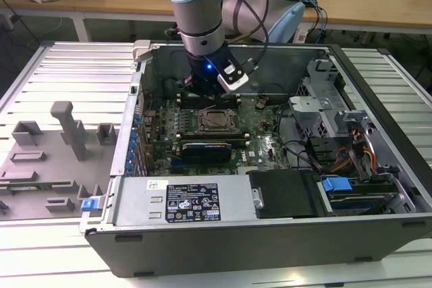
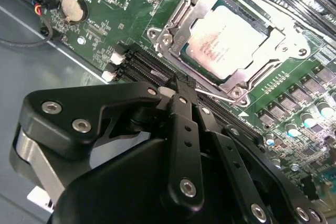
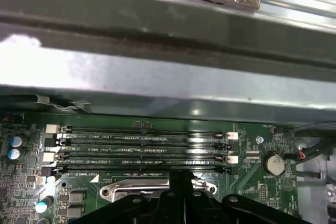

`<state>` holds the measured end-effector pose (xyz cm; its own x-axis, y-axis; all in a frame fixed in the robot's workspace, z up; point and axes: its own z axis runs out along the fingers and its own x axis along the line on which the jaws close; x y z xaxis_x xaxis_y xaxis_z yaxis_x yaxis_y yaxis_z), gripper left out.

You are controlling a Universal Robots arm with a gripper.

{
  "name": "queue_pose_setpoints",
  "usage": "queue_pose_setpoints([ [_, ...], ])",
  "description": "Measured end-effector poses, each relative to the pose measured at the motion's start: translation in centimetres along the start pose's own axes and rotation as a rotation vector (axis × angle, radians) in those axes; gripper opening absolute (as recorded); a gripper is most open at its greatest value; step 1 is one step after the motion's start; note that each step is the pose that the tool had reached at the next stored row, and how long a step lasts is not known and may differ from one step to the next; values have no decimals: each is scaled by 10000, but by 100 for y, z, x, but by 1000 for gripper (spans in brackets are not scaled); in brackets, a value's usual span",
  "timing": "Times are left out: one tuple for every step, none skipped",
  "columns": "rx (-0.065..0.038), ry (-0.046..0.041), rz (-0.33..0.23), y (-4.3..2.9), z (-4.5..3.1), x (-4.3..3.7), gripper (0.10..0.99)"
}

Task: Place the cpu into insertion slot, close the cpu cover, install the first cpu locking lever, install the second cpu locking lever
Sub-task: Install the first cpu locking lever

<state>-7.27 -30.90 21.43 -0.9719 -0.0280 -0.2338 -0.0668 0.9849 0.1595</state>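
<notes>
While arm hangs inside open computer case point(image 1: 270, 251), gripper point(image 2: 174, 90) sits low over memory slots point(image 3: 142, 148), just past far edge of insertion slot point(image 1: 217, 121). Fingers pressed together, nothing held between them. Cpu point(image 2: 226, 40) seated in slot. Cpu cover point(image 2: 181, 9) lies flat around it, pale chip top showing through window.

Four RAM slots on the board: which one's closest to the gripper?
The slot bordering the cpu cover; the gripper is right beside it, and the other three lie beyond it.
</notes>
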Motion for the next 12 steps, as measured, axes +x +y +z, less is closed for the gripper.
queue_pose_setpoints([
  [33,-20,121,-1,7,2,106],
  [57,-35,214,-2,11,3,106],
  [86,-55,334,-2,16,4,106],
  [107,-70,422,-2,20,5,106],
  [132,-88,524,0,26,6,106],
  [144,-96,576,4,30,7,106],
  [152,-103,616,13,35,7,106],
  [161,-108,645,25,39,7,106],
  [168,-113,673,39,44,8,106],
  [173,-115,689,48,47,8,106],
  [180,-119,711,62,52,7,106],
  [186,-123,730,74,55,7,106],
])
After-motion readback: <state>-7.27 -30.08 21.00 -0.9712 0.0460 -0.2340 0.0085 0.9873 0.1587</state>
